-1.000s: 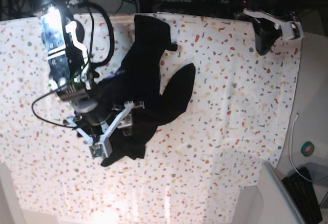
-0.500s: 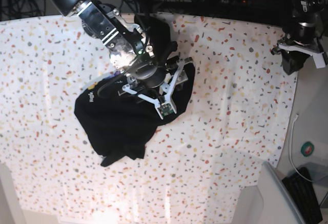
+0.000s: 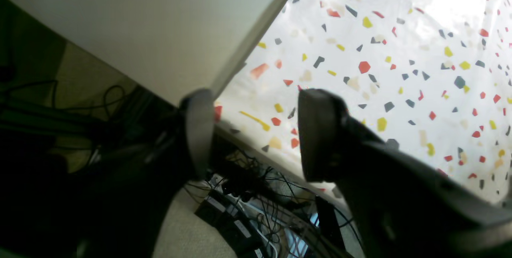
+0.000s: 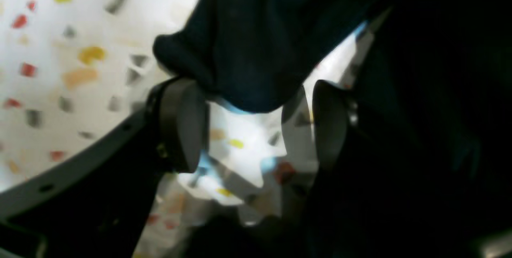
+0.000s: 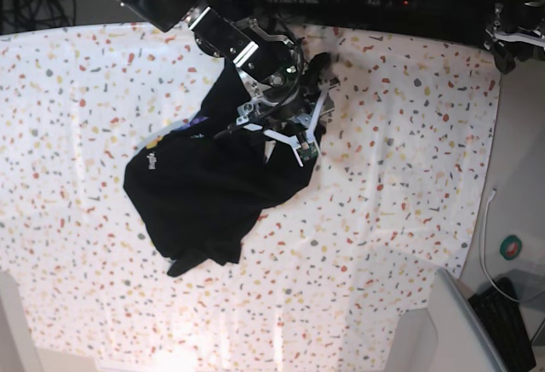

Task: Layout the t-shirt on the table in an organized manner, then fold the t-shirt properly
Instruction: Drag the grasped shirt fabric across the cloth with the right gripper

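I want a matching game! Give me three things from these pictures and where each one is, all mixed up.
Things:
1. t-shirt
2. right pincer
3. left pincer

Places:
a. at the table's far corner, away from the cloth
b. bunched in a dark heap mid-table
c. over the heap's top edge, open

Pairs: 1-b, 2-c, 3-a

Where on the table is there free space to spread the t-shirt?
The table lies bare between the t-shirt and its edge near the left gripper, also along the near edge. It is crowded at the far middle, where the right gripper sits over the fabric.
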`<state>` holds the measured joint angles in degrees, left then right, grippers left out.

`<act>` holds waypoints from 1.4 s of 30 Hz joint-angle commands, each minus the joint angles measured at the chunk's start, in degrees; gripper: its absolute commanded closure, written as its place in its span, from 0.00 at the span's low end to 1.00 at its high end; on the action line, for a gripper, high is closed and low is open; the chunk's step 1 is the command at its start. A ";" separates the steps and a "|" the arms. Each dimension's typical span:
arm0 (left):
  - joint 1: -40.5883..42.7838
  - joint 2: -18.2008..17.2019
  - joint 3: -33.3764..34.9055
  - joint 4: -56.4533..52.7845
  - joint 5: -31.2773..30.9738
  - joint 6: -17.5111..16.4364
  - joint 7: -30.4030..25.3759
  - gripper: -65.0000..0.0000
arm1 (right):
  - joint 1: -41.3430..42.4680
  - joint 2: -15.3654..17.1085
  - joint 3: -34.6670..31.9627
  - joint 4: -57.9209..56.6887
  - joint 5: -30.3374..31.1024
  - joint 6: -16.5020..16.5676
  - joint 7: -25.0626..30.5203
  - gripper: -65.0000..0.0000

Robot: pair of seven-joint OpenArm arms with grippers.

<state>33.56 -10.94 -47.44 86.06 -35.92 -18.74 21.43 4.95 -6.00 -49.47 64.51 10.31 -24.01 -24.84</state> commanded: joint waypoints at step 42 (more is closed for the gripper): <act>-1.96 0.35 9.59 4.36 13.81 -0.47 -1.87 0.49 | -21.35 18.88 42.75 49.56 -0.50 5.42 4.31 1.00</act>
<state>31.55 -9.80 -37.36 89.45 -21.23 -18.94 21.06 -17.34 12.64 -6.48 113.01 10.22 -18.85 -22.61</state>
